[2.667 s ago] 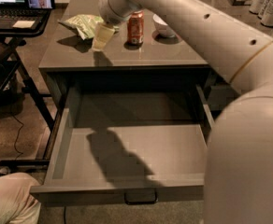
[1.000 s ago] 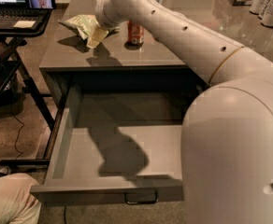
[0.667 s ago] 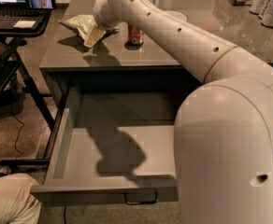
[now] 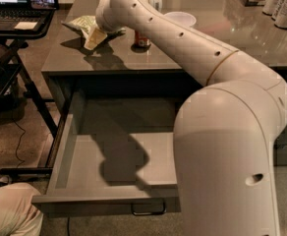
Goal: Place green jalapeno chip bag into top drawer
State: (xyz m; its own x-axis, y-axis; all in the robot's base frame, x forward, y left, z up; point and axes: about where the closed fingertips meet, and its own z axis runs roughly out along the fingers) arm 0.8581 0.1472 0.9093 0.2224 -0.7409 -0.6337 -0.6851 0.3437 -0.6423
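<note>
The green jalapeno chip bag [image 4: 81, 23] lies crinkled on the grey countertop [image 4: 183, 48] at its far left. My gripper [image 4: 95, 36] is down at the bag's right end, touching or just above it; the wrist hides the contact. The top drawer [image 4: 84, 200] is pulled wide open below the counter, with a bare grey floor and a small metal loop handle [image 4: 148, 212] on its front. My arm's shadow falls across the drawer floor.
An orange soda can [image 4: 142, 39] stands just right of the gripper, partly behind my arm. A white bowl [image 4: 181, 18] sits behind it. Several cans [image 4: 281, 0] stand at the back right. A laptop [image 4: 15, 6] on a stand is to the left. My arm's body fills the lower right.
My gripper has moved left, from beside the soda can to the chip bag's right end. The arm now reaches further across the view. The bag and can have not moved.
</note>
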